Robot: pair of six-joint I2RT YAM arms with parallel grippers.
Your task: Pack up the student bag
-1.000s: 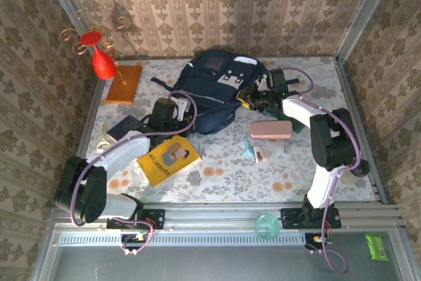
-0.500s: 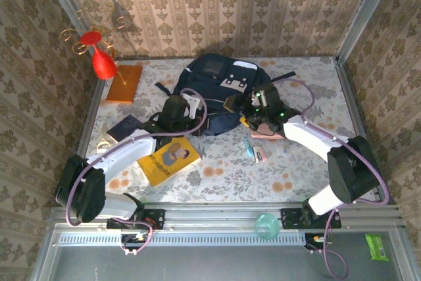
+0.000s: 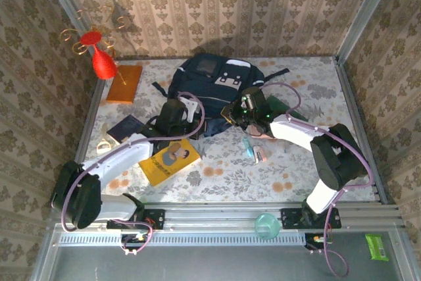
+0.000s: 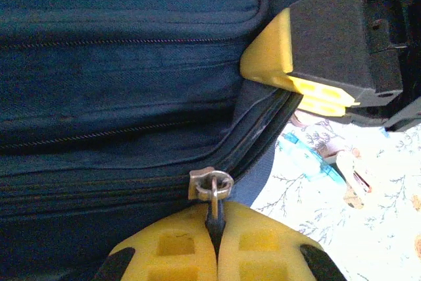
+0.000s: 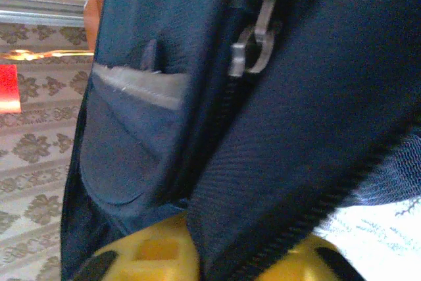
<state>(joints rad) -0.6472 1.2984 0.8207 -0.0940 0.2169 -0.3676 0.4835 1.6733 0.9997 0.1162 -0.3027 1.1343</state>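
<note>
The left end effector (image 4: 216, 231) pinches the zipper pull (image 4: 210, 185) of the student bag (image 4: 118, 64). The right end effector (image 5: 230, 258) clamps a fold of the bag's fabric (another metal pull (image 5: 253, 44) hangs above).

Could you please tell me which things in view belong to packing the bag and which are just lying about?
Job in hand: student bag; its zipper pull, pinched by the left gripper; right gripper, clamped on the bag's fabric. Likely for packing: yellow book, dark booklet, small stationery.

Lying about, probably: red ornament, orange board, teal cup, green packet.
</note>
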